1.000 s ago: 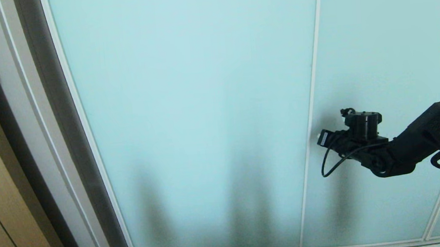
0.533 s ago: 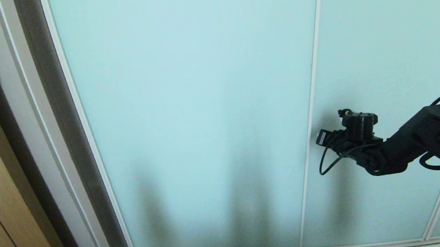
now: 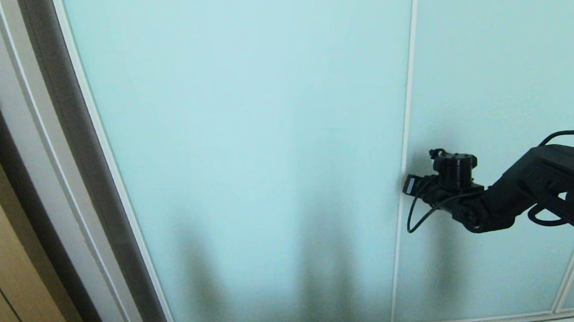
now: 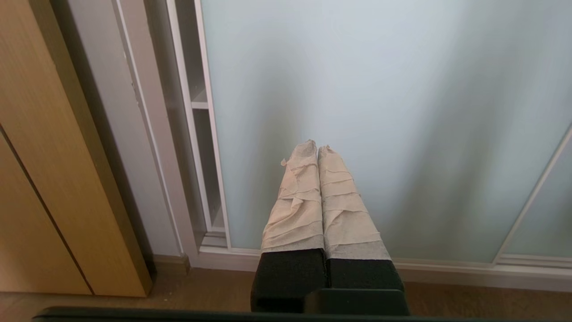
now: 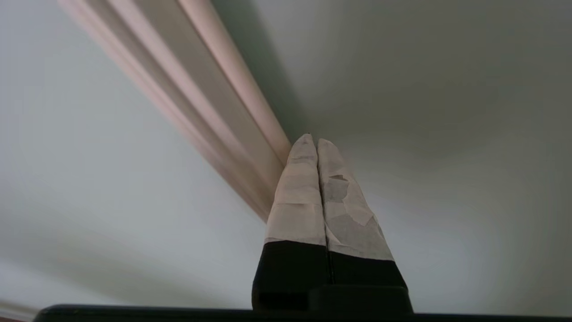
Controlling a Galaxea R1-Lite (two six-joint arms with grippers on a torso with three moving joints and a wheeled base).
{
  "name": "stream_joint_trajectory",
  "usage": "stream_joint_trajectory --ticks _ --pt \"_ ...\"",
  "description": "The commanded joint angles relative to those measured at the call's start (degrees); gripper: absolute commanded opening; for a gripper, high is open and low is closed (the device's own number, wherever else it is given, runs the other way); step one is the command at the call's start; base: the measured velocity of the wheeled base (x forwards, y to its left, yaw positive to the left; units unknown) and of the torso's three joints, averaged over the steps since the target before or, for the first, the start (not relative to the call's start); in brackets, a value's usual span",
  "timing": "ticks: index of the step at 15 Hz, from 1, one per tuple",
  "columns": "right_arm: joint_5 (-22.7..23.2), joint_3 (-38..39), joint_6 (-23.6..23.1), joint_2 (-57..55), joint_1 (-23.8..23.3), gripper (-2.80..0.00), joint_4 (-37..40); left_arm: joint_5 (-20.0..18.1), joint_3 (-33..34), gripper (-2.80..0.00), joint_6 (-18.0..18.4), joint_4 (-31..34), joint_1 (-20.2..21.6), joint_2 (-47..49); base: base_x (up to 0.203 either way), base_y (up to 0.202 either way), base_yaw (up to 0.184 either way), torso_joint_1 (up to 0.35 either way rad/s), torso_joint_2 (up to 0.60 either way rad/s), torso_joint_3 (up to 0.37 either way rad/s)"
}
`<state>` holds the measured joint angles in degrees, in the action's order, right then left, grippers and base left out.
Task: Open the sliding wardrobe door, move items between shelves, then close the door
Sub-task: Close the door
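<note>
Room: a wardrobe front of pale frosted glass fills the scene, with a wooden door (image 4: 53, 170) at the far left and a strip of wood floor (image 4: 134, 290) along the bottom.
Sliding door: the sliding wardrobe door (image 3: 256, 148) is the wide left pane; it is almost fully across, leaving only a thin slit at its left edge.
Frame strip: a thin pale upright strip (image 3: 406, 137) runs down the right side of that pane, where it meets the neighbouring pane (image 3: 507, 64).
Shelves: a sliver of the shelves (image 4: 199, 105) shows through the slit in the left wrist view; the clothing is not in sight.
Right gripper: the right gripper (image 5: 311, 145) is out against the glass, its taped fingers (image 5: 299, 197) pressed together on nothing, with the tips right at the upright strip, on its right side.
Left gripper: the left gripper (image 4: 316, 146) is low and back from the glass, fingers (image 4: 297, 201) clenched and empty, idle.
Step in hand: likely hooking the strip to push the door sideways.
Risk, slipping: the strip is shallow and the taped tips are rounded, so a sideways push could ride over the edge and skid on smooth glass.
Risk, wrong pane: the tips sit at the seam, so the push might land on the neighbouring pane instead.
Risk, pressing in: too much force toward the glass would bind the door in its track or load the pane.
Risk, cable: the loose cable loop (image 3: 415, 217) under the wrist hangs close to the glass and could drag.
</note>
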<state>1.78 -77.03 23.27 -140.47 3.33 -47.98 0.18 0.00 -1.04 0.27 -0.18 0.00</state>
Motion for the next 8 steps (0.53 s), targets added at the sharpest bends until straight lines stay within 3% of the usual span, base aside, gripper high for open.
stream_joint_trajectory --ticks 1,8 --pt "0.07 -0.20 0.11 -0.79 0.19 -2.80 -0.34 0.06 0.09 -2.80 -0.02 0.00 0.01 0.00 0.000 0.000 0.000 0.000 0.00 0.000" --pt "0.07 -0.05 0.02 -0.86 2.71 -2.80 -0.55 -0.01 0.09 -2.80 -0.02 0.00 0.01 0.00 0.000 0.000 0.000 0.000 0.00 0.000"
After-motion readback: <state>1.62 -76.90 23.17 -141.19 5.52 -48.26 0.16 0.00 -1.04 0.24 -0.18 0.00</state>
